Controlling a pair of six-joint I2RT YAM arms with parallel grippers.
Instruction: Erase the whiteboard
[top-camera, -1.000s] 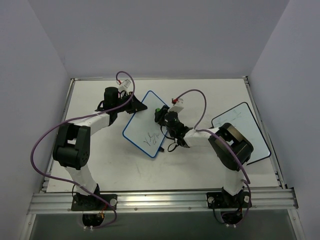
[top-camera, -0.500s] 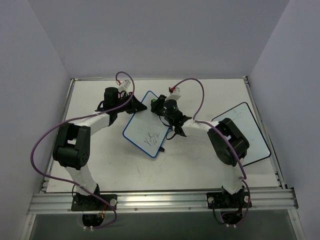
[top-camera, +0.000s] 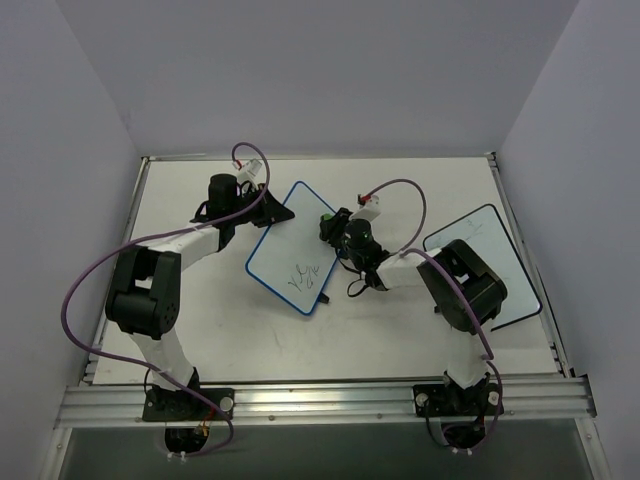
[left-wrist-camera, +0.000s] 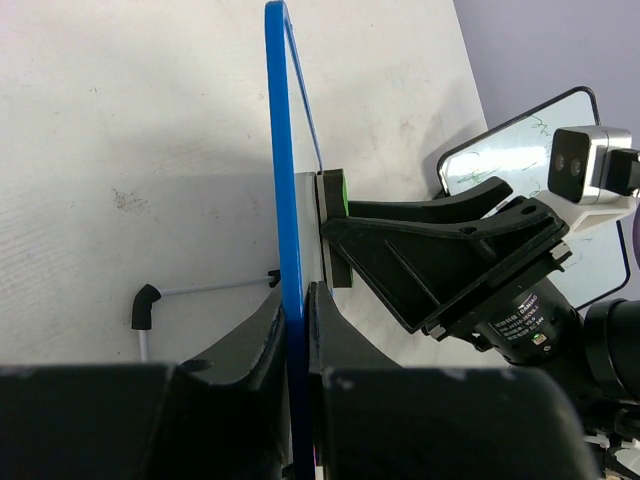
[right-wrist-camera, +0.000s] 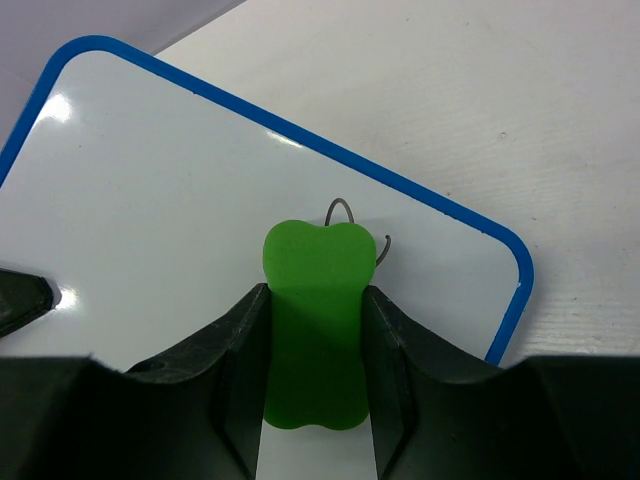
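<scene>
1. Since half a second ago, the right gripper (top-camera: 330, 224) has slid a little nearer and rightward from the board's far corner, taking the green eraser (top-camera: 327, 216) along. The whiteboard (top-camera: 292, 250) and the left gripper (top-camera: 265, 210) have kept their places.
2. From the top view, the whiteboard sits mid-table (top-camera: 200, 300), and the left jaws are closed on its far-left frame. The dark handwriting (top-camera: 300, 277) near the close corner lies well apart from the eraser. A black-framed board (top-camera: 490, 262) rests to the right. Finger contact is too small to read here.
3. From the left wrist, we see the whiteboard (left-wrist-camera: 280, 190) edge-on, pinched in the narrow gap of the left gripper (left-wrist-camera: 297, 320). The eraser (left-wrist-camera: 341, 195) presses its far face, backed by the right gripper (left-wrist-camera: 440, 250).
   - We judge the panel thin, light and stiff, with a slick face, so it would skid or tip under a push.
   - The frame edge is the sound place to hold it (opposite the eraser's pressure).
   - The written face shows only as a thin sliver, and a black foot (left-wrist-camera: 146, 304) shows at the left.
4. From the right wrist, the right gripper (right-wrist-camera: 312, 310) clamps the eraser (right-wrist-camera: 312, 340) flat against the whiteboard (right-wrist-camera: 180, 190).
   - A dark stroke (right-wrist-camera: 345, 208) peeks out above the eraser.
   - The fingers (right-wrist-camera: 240, 350) cut off the nearer face, so the remaining writing is out of sight.
</scene>
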